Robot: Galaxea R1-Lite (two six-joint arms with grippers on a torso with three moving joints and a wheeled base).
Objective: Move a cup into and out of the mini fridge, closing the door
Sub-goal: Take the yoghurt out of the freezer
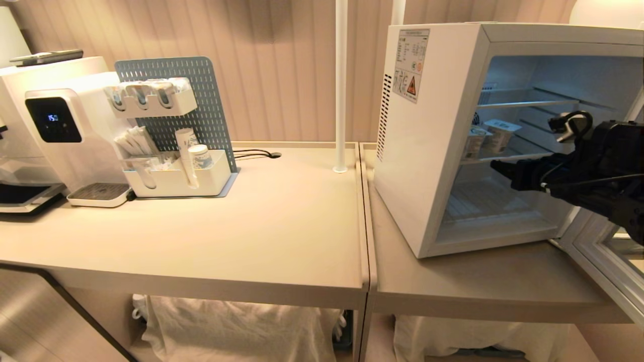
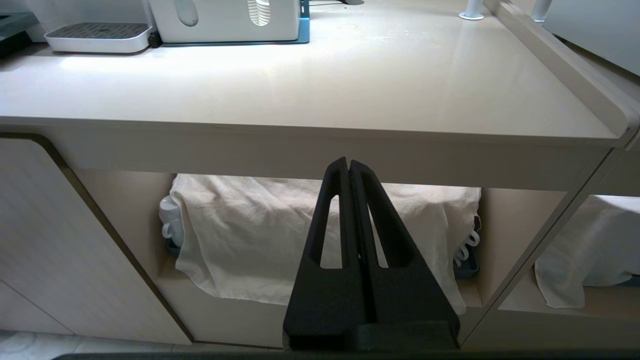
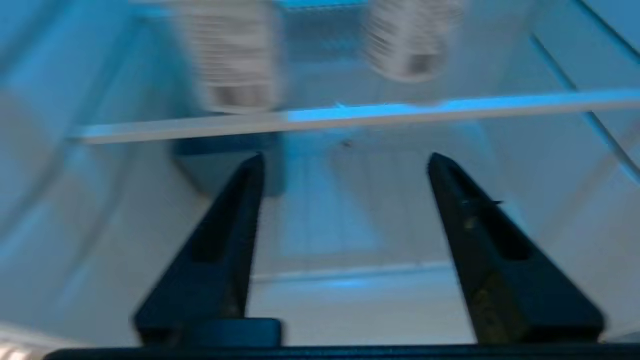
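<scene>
White mini fridge [image 1: 432, 151], door [image 1: 604, 256] wide open

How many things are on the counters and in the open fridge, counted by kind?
Mini fridge: 1
Cups on its clear shelf: 2
White drink machines: 2
Pegboard organiser: 1
Total: 6

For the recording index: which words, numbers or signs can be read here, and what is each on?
"15": lit digits, partly legible, on the white dispenser's dark display.
Warning triangle: sign on the mini fridge sticker; its print is too small.
Labels on the two cups inside: unreadable.
</scene>
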